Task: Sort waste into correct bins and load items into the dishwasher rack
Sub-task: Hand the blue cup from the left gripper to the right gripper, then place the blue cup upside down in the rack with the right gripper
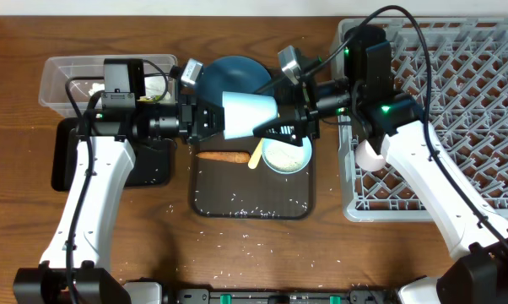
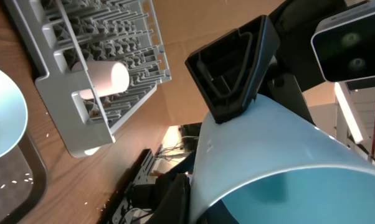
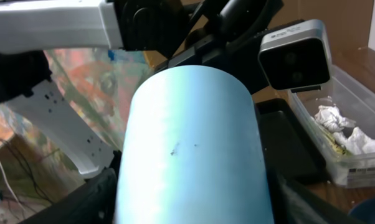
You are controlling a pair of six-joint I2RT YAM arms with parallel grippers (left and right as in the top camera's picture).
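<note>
From overhead, the left gripper [image 1: 212, 118] pinches the rim of the one light blue plastic cup [image 1: 251, 114], which lies sideways in the air above the dark brown serving tray [image 1: 237, 198], and the right gripper [image 1: 288, 127] meets it from 3 o'clock. In the left wrist view, one black finger [image 2: 237, 68] of the right gripper touches the cup's smooth wall at 12 o'clock. In the right wrist view, that gripper's fingers stand spread on either side of the cup, and I cannot tell whether they squeeze it; two crumpled white napkins [image 3: 329, 117] lie in the clear plastic tub [image 3: 362, 169] at 4 o'clock.
</note>
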